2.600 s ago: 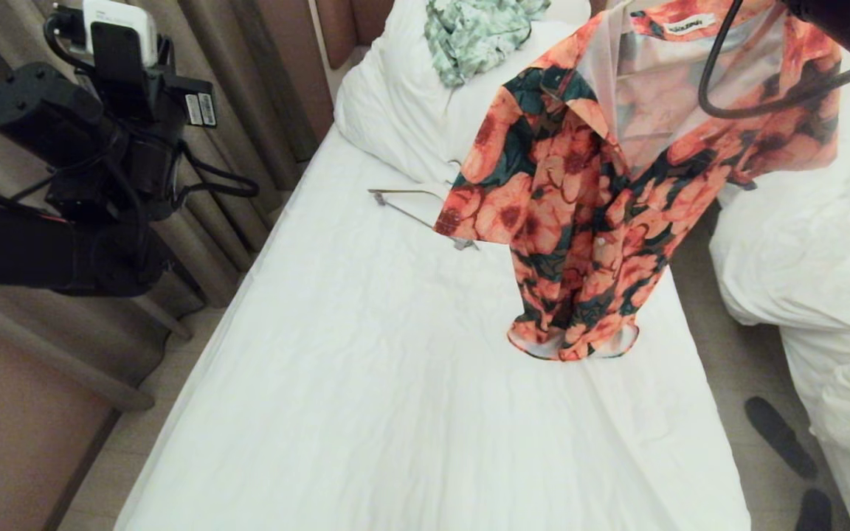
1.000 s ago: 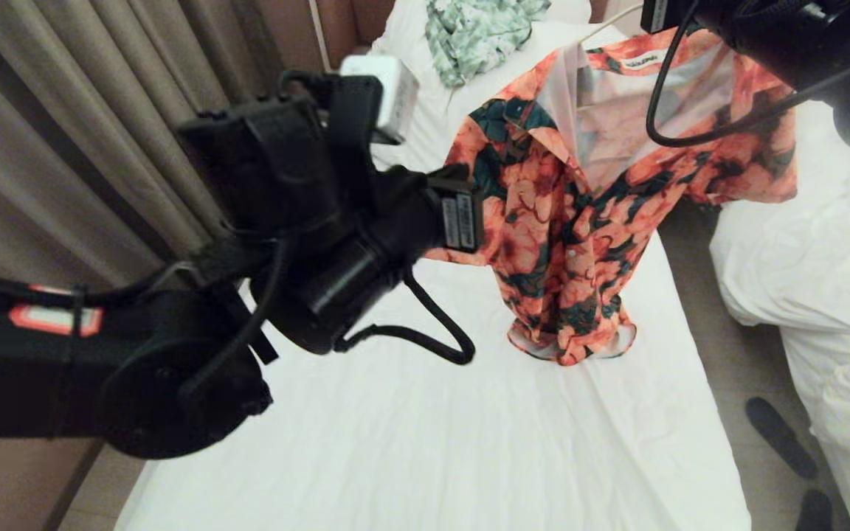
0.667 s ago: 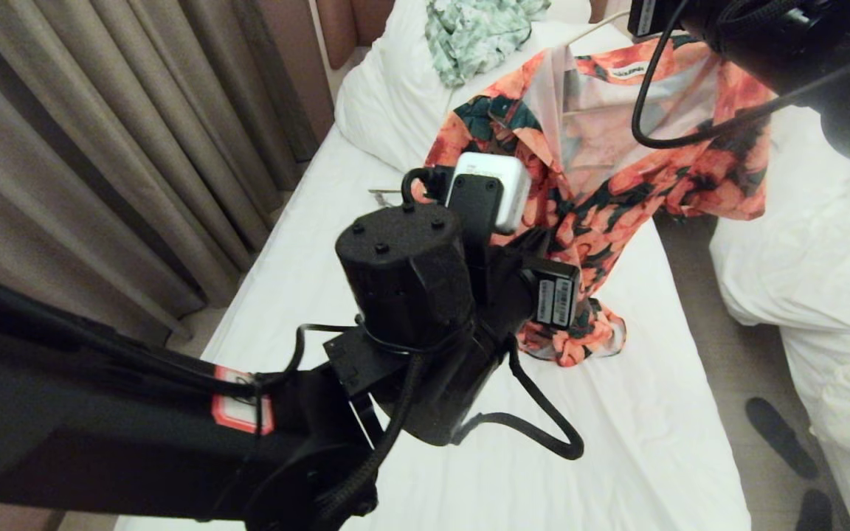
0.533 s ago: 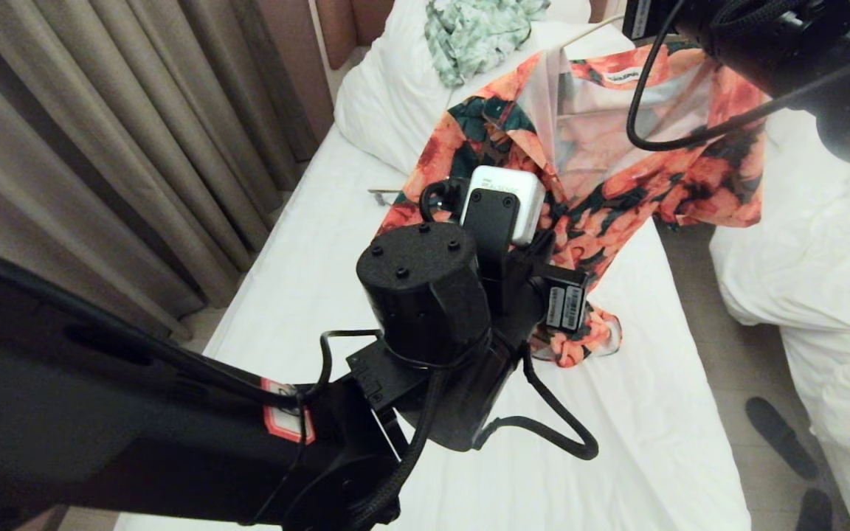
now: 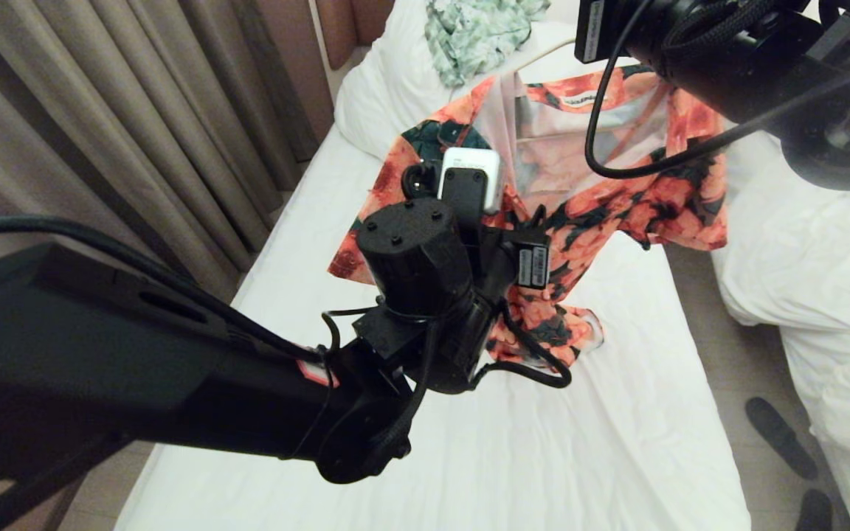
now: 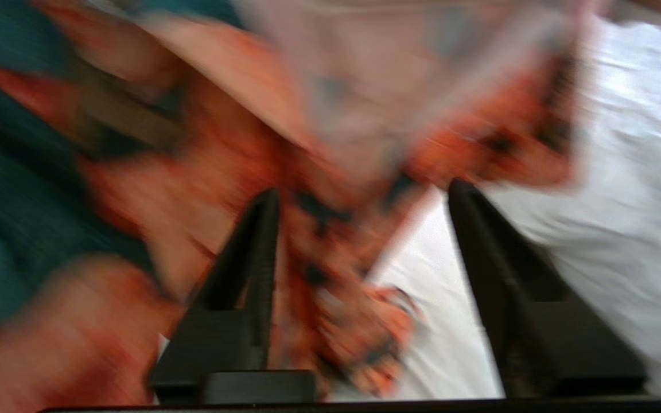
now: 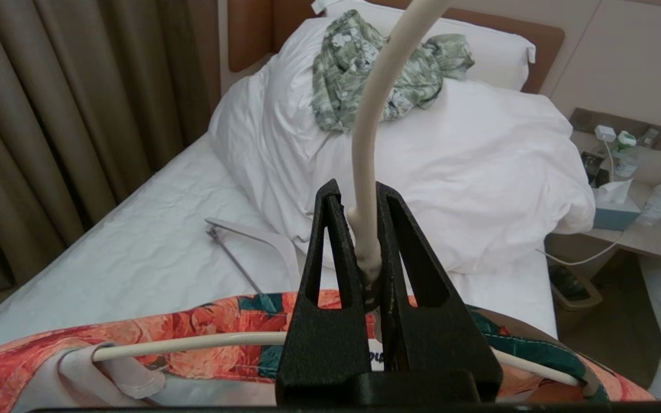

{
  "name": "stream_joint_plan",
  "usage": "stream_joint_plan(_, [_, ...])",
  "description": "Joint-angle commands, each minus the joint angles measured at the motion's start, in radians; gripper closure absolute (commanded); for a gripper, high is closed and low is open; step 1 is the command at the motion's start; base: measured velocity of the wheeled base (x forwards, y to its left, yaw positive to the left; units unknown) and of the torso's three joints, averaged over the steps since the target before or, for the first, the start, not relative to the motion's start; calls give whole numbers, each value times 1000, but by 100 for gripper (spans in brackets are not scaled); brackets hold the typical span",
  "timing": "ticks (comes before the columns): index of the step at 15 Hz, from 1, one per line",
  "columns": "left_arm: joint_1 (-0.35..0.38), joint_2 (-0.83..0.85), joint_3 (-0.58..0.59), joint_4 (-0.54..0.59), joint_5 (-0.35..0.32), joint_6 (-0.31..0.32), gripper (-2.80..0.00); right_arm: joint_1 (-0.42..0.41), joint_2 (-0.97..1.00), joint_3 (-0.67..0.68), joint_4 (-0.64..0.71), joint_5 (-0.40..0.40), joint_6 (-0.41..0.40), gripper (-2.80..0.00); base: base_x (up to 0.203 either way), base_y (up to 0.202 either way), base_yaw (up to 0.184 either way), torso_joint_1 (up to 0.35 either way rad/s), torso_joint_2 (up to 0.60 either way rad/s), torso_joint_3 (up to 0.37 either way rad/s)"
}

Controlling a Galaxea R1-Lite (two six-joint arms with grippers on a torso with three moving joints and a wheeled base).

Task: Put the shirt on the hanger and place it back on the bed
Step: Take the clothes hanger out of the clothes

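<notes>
The orange-flowered shirt (image 5: 609,206) hangs on the cream wire hanger (image 7: 366,143), and its hem (image 5: 543,332) is bunched on the white sheet of the bed (image 5: 395,457). My right gripper (image 7: 359,192) is shut on the hanger's twisted neck, above the collar and neck label (image 5: 581,97). The hanger's arm (image 7: 193,343) runs inside the shoulder. My left arm (image 5: 410,258) reaches across the bed to the shirt's front. My left gripper (image 6: 363,192) is open, with the shirt's front edge (image 6: 319,241) showing between its fingers. I cannot tell whether they touch it.
A pale green garment (image 5: 477,29) lies on the pillows (image 7: 422,149). A thicker grey-white hanger (image 7: 250,235) rests on the sheet beside them. Curtains (image 5: 137,110) line the left side. Right of the bed are a duvet bed (image 5: 816,258), slippers (image 5: 779,435) and a nightstand (image 7: 623,223).
My left arm swung from beside the curtains across the bed to the shirt's front, and its gripper opened. The right arm carried the hung shirt leftward and lower, bunching the hem on the sheet.
</notes>
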Motion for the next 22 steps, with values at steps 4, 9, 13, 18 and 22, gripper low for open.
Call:
stream_joint_plan(4, [91,11,-31,-8,-1,62,-280,30,0,3,-5,-3,-3,0,0,0,0,0,0,0])
stream_joint_plan(9, [115,31,-45,-69,-4,114,-280,64,-2,6,-4,-4,-3,0,0,0,0,0,0,0])
stream_joint_plan(13, [119,55,-72,-109,-1,121,-280,73,-5,25,-5,-4,-3,0,0,0,0,0,0,0])
stream_joint_plan(18, [122,71,-73,-160,-2,149,0,70,-16,44,-7,-4,-1,0,0,0,0,0,0,0])
stream_joint_plan(22, [122,69,-73,-160,-2,149,0,60,-24,62,-10,-4,5,0,0,0,0,0,0,0])
